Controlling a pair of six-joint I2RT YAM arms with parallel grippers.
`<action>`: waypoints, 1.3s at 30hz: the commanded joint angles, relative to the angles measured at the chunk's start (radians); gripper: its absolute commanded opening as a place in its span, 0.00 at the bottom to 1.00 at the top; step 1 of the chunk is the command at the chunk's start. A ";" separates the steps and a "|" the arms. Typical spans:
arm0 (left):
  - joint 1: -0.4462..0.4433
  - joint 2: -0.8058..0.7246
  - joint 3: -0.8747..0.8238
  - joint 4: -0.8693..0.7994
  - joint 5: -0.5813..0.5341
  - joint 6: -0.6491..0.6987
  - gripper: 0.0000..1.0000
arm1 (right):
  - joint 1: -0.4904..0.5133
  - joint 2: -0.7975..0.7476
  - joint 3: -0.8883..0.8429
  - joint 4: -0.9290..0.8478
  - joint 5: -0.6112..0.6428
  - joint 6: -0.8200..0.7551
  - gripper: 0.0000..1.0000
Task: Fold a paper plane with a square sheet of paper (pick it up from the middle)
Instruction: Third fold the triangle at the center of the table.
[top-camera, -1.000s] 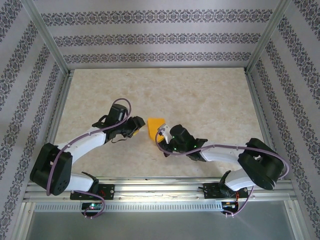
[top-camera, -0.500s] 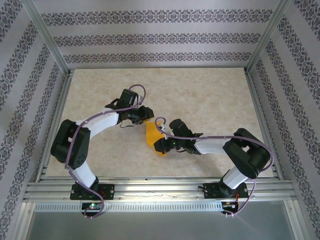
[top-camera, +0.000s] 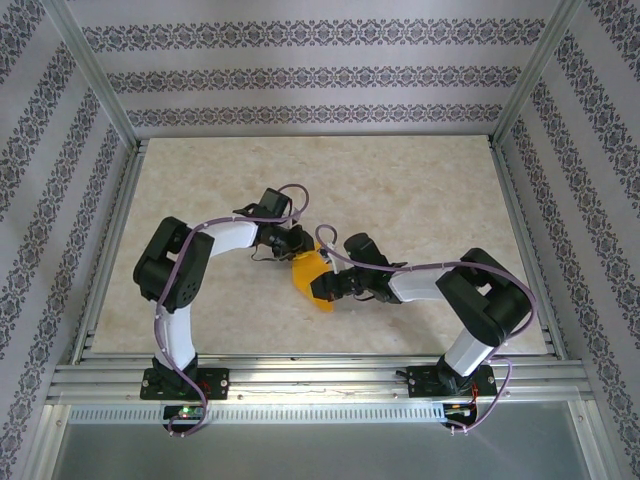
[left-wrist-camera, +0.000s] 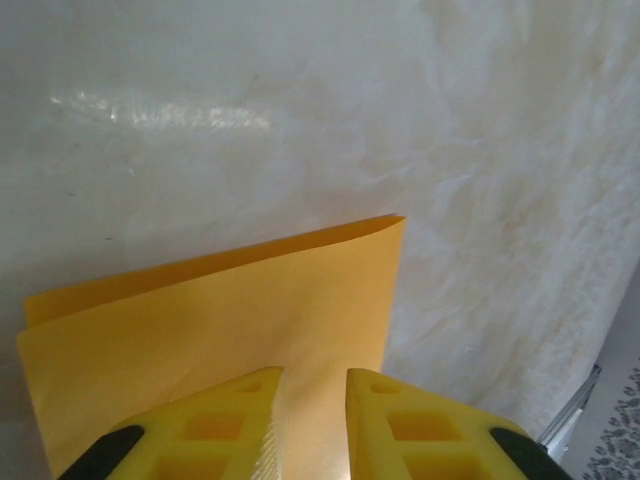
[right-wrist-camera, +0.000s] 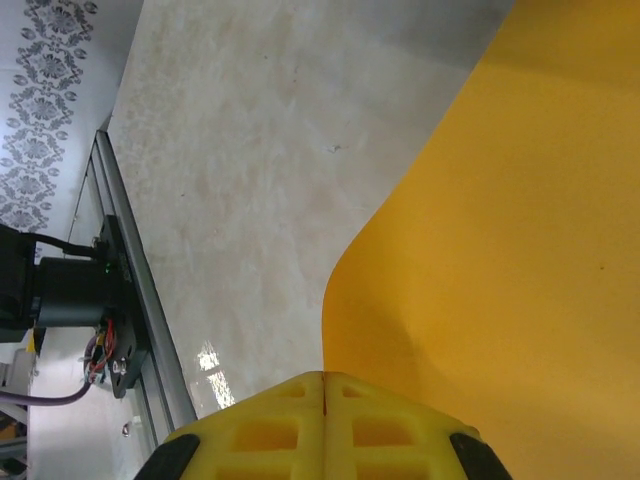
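Observation:
The square sheet of paper (top-camera: 308, 277) is bright orange, folded over and bulging up off the table in the middle of the top view. My right gripper (top-camera: 330, 286) meets it from the right. In the right wrist view its yellow fingers (right-wrist-camera: 280, 425) are pressed together, and the curved edge of the paper (right-wrist-camera: 500, 250) runs into their seam, so it is shut on the sheet. My left gripper (top-camera: 294, 246) is at the sheet's far-left side. Its yellow fingers (left-wrist-camera: 240, 420) stand slightly apart over the folded paper (left-wrist-camera: 220, 310), whose layered edge lies at the left.
The beige marbled table (top-camera: 400, 190) is bounded by an aluminium frame rail (top-camera: 320, 375) at the near edge and patterned walls on the other sides. The right wrist view catches the side rail (right-wrist-camera: 130, 290) with an arm base (right-wrist-camera: 60, 290) at the left.
The left arm has reached further in. The left gripper moved right onto the sheet's far-left side. The right gripper hardly moved, and the sheet now looks smaller and bulged.

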 joint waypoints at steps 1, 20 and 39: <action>-0.007 0.029 0.027 -0.069 -0.020 0.034 0.18 | -0.019 0.012 0.013 0.029 -0.042 0.003 0.00; -0.016 0.068 0.050 -0.146 -0.039 0.092 0.17 | -0.073 0.037 0.057 -0.114 0.041 -0.068 0.00; -0.017 0.050 0.067 -0.157 -0.046 0.096 0.20 | -0.098 0.067 0.081 -0.136 0.098 -0.069 0.00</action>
